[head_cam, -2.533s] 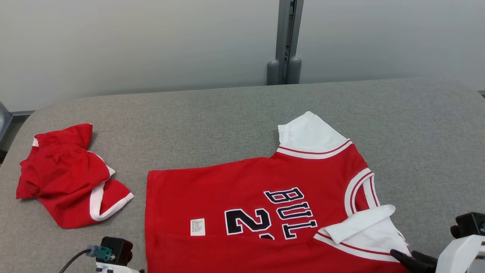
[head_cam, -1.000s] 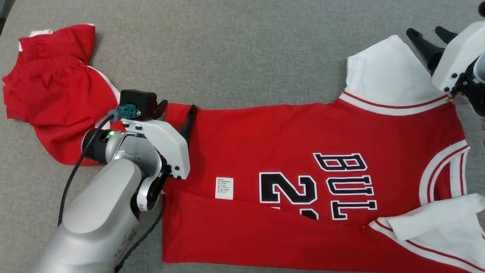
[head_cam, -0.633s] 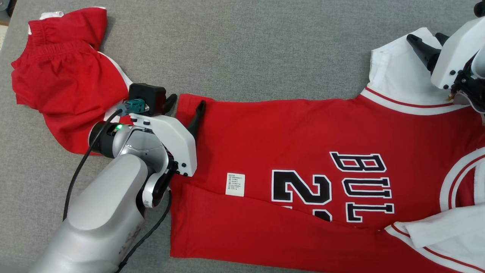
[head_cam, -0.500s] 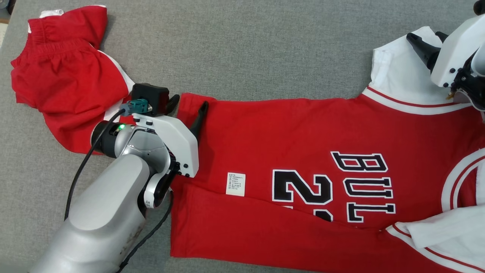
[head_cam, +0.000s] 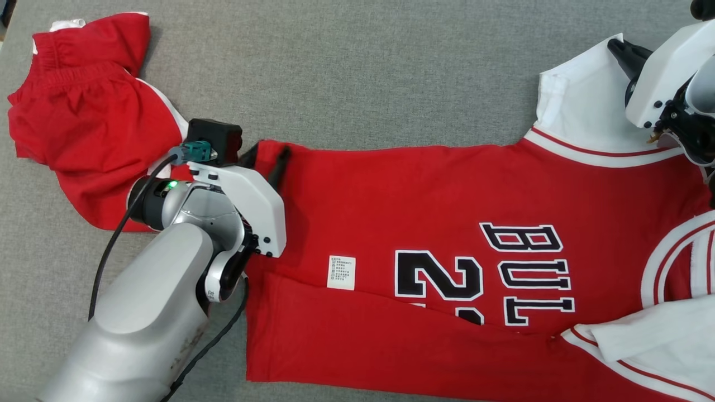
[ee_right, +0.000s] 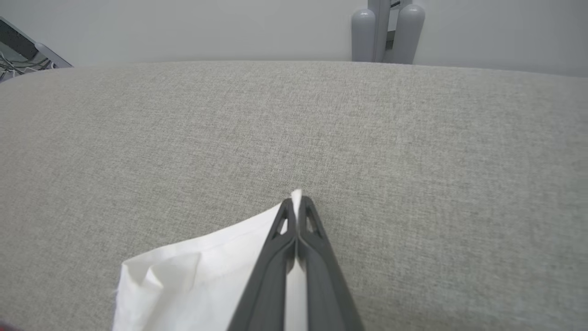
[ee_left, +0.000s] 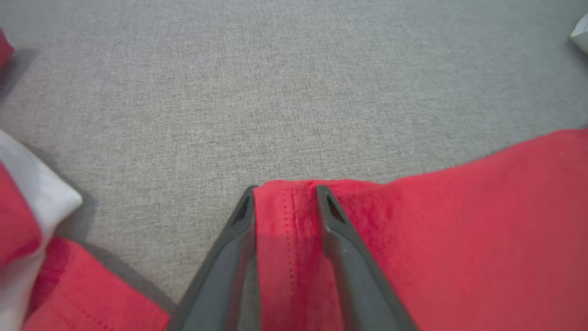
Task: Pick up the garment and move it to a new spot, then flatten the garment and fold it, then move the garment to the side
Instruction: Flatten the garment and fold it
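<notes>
The red jersey (head_cam: 447, 223) lies on the grey table (head_cam: 391, 72), lower edge cut off. The left gripper (ee_left: 285, 191) stands spread astride its hem corner; the right gripper (ee_right: 297, 200) pinches its white sleeve (ee_right: 183, 280).

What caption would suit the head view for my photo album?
On grey cloth, the left gripper straddles a corner of the red jersey; the right gripper is shut on its white sleeve.

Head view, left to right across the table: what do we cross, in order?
red shorts → left gripper → white care label → black number 2 → BUL lettering → right gripper. Label and print sit on the red jersey, which spans most of that run, so it has no place in the order.
</notes>
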`<state>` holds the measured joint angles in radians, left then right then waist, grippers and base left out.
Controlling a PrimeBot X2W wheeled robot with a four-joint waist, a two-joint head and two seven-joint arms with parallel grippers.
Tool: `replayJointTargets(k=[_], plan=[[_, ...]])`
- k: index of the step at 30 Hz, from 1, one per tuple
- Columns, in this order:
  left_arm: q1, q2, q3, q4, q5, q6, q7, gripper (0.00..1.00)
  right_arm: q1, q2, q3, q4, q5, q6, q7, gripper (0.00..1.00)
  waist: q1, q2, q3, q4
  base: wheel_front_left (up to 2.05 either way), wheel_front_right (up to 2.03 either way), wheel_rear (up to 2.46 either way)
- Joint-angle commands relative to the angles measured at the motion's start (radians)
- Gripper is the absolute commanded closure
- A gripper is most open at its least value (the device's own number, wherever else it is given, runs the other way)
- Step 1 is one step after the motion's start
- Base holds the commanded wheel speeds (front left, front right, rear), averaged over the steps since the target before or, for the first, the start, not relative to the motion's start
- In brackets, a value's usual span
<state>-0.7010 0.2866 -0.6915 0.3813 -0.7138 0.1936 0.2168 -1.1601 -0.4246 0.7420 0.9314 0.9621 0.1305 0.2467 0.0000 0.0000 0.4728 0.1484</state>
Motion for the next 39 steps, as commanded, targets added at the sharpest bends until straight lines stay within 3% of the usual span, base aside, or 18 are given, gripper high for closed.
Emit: replayJointTargets(k=[1,16,39], plan=[[-0.003,0.011,0.006,0.01,-0.006,-0.008,-0.008,1.0,-0.004,-0.011,0.014,-0.008,0.023,0.0,-0.023,1.0,0.0,0.0,-0.01,-0.005,0.0,0.0,0.0],[0.052,0.041,0.016,0.025,-0.031,-0.007,-0.023,1.0,0.038,-0.027,0.081,-0.02,0.151,0.001,-0.097,1.0,0.0,0.0,-0.091,-0.03,0.0,0.0,0.0],[0.229,0.164,0.028,-0.03,-0.091,0.002,0.02,1.0,0.172,-0.076,0.212,-0.087,0.321,0.001,-0.054,1.0,0.0,0.0,-0.312,-0.124,0.0,0.0,0.0]])
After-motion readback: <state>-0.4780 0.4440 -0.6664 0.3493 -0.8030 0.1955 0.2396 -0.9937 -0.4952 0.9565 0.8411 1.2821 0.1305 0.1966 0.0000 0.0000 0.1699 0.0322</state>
